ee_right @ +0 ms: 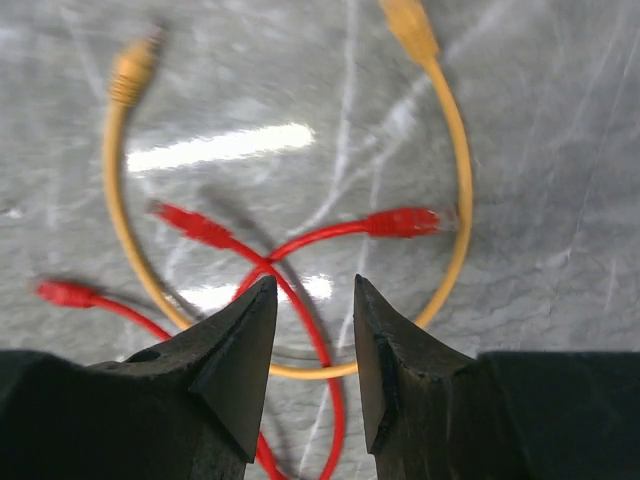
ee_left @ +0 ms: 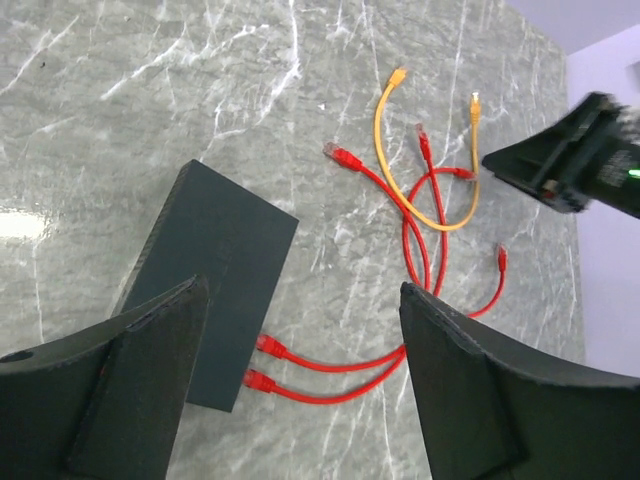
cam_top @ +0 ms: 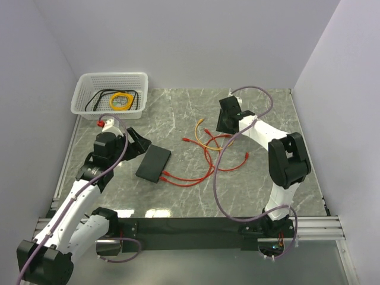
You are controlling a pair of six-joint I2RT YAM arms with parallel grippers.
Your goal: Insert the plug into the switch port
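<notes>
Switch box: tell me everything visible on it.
The switch box is a flat, matte-black rectangular slab. Its top is plain, with no markings visible. It lies flat on the grey marbled table, turned diagonally, left of centre. Two red plugs sit side by side in one long edge near a corner. The ports themselves cannot be seen, and nothing else clearly touches it.

Red cords [ee_left: 335,366]: three. Red plugs [ee_right: 400,222]: six, two seated in black box [ee_left: 215,260]. Orange-yellow cord [ee_right: 466,200] on bench [cam_top: 178,113]: one. Yellow coil [cam_top: 121,101] in white basket [cam_top: 89,83]: one. Box: one. Basket: one.
</notes>
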